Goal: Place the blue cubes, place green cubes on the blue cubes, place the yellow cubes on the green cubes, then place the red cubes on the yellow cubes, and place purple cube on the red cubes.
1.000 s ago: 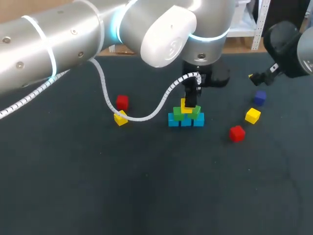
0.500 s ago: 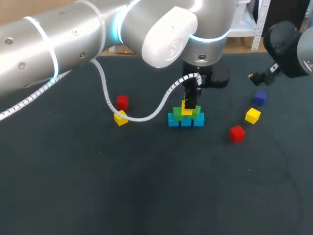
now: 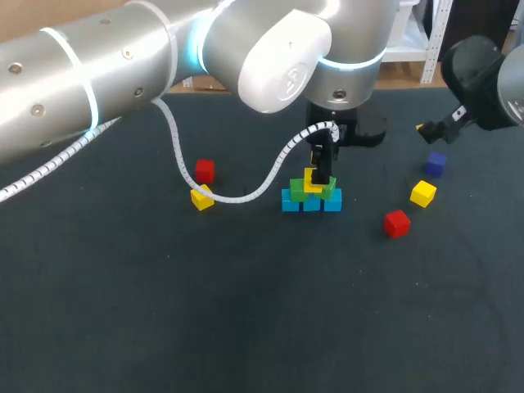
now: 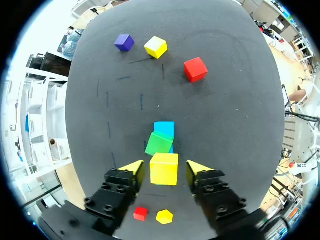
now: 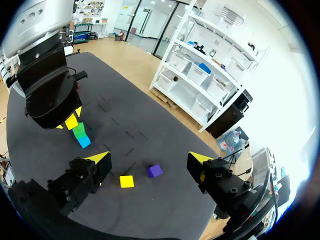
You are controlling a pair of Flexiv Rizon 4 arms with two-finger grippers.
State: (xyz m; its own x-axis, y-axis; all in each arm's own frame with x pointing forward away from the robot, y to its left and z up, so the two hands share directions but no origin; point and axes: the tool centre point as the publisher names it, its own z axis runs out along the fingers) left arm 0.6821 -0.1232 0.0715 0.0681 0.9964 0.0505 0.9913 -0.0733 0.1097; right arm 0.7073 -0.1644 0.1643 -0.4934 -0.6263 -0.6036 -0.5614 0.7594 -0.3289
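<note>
A small stack stands mid-table: blue cubes (image 3: 311,202) at the bottom, green cubes (image 3: 299,191) on them, and one yellow cube (image 3: 311,180) on top. My left gripper (image 3: 319,170) hangs straight over the stack. In the left wrist view that yellow cube (image 4: 164,169) sits between the open fingers of the left gripper (image 4: 166,169), with a thin gap on each side. Below it show a tilted green cube (image 4: 160,143) and a blue cube (image 4: 164,129). My right gripper (image 5: 150,160) is open and empty, held high at the far right (image 3: 427,129).
Left of the stack lie a red cube (image 3: 204,170) and a yellow cube (image 3: 201,197). To the right lie a purple cube (image 3: 435,164), a yellow cube (image 3: 423,193) and a red cube (image 3: 396,223). My left arm's white cable (image 3: 237,195) droops near the stack.
The left gripper's fingers have spread apart and let go of the yellow cube, which stays on the green cubes. The right arm has not moved.
</note>
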